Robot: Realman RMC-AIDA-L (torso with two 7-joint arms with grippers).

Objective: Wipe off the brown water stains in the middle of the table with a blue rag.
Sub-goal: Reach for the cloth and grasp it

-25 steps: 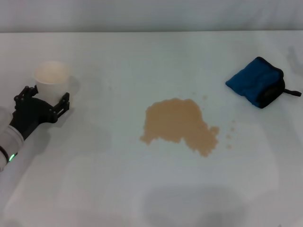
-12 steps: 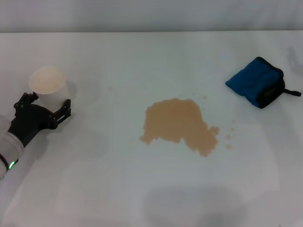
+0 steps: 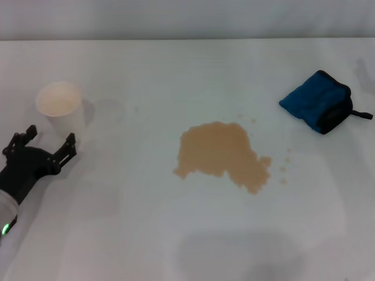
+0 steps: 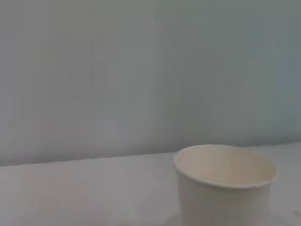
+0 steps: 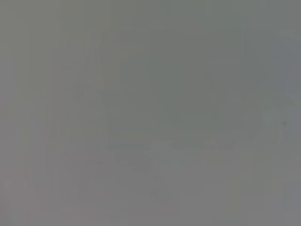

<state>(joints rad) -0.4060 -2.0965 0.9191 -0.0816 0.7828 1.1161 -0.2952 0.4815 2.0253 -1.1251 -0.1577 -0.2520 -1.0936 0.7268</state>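
Observation:
The brown water stains (image 3: pixel 221 154) form a tan blotch in the middle of the white table (image 3: pixel 176 234), with a few tiny droplets (image 3: pixel 285 168) to its right. The blue rag (image 3: pixel 317 101) lies bunched at the back right, its black loop pointing right. My left gripper (image 3: pixel 42 143) is open at the left edge, just in front of a white paper cup (image 3: pixel 60 106) and apart from it. The cup also shows in the left wrist view (image 4: pixel 225 183). My right gripper is out of view, and the right wrist view shows only a plain grey surface.
The white paper cup stands upright at the left, far from the stains. The table's far edge (image 3: pixel 187 40) runs along the back against a pale wall.
My left gripper has let go of the cup and drawn back toward the front left. The cup stays upright where it was set down.

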